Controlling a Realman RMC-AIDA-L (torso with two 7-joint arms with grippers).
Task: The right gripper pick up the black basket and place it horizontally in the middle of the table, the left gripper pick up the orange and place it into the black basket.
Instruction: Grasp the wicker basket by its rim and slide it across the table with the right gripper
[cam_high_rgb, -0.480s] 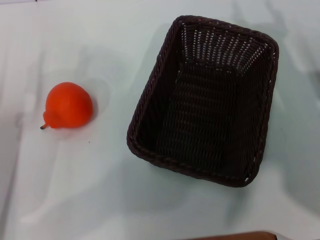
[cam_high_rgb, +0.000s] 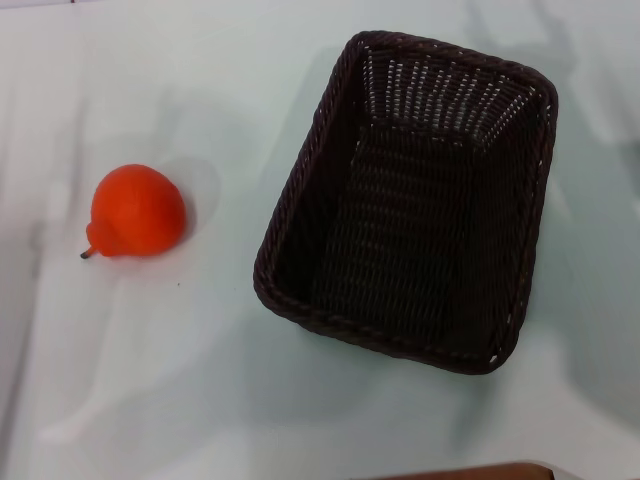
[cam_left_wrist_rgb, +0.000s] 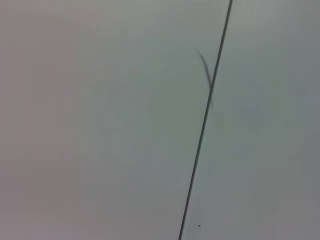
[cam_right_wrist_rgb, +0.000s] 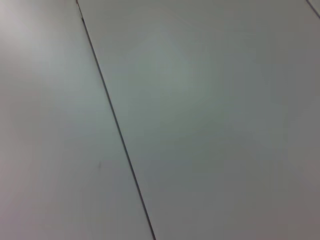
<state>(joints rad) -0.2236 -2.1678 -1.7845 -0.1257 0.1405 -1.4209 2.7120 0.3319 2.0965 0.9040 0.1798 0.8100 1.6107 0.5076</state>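
the basket (cam_high_rgb: 410, 200) sits on the worktop (cam_high_rgb: 180, 380) right of centre in the head view, open side up, its long axis running roughly away from the robot and turned slightly, the far end leaning to the right. nothing lies inside it. the orange (cam_high_rgb: 137, 211) pear rests on the worktop well apart to the basket's left, its short dark stem pointing left and toward the robot. bare worktop lies between the two. a thin brown edge (cam_high_rgb: 470, 472) shows at the near border of the head view. neither gripper appears in any view, so the state of their fingers cannot be told. both wrist views show only pale worktop (cam_left_wrist_rgb: 100, 125) crossed by a thin dark seam (cam_left_wrist_rgb: 202, 135), the right one likewise with its seam (cam_right_wrist_rgb: 117, 125).
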